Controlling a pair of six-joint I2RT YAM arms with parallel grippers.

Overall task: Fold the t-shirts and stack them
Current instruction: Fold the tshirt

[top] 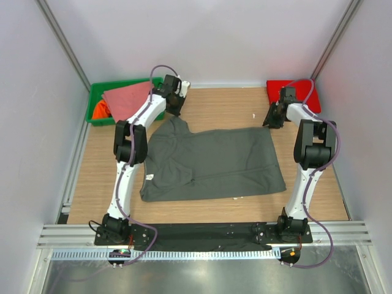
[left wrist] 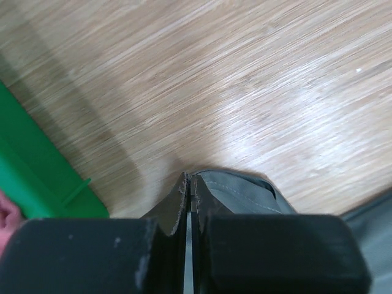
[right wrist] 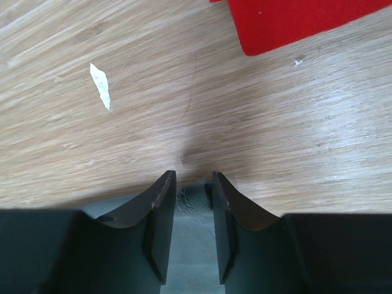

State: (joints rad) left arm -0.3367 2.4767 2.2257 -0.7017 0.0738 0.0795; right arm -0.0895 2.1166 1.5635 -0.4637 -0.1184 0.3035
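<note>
Trouble is most likely at the right tool (right wrist: pixel 194 184), whose jaws stand narrow but not together, straddling the far hem of the dark grey t-shirt (top: pixel 214 162) with only a sliver of cloth between them. If they close on that thin edge alone, the corner could slip out on the lift. The left tool (left wrist: pixel 188 187) is clamped tight on a small pinch of the same shirt at its 11 o'clock corner, so a one-sided lift would drag the shirt askew and crumple it rather than fold it. The shirt lies spread flat at the centre of the counter (top: pixel 220 110), its right-hand corner at 1 o'clock under the right tool. The left pinch also looks shallow and may take only one layer, which would open the shirt when raised. A red bin lies just beyond the right tool at 1 o'clock, close enough to be nudged. The green bin (top: pixel 97 92), with a salmon-pink t-shirt (top: pixel 128 98) draped over it, stands near the left tool at 10 o'clock. A white paper scrap (right wrist: pixel 100 86) on the counter at 12 o'clock could be folded in.
</note>
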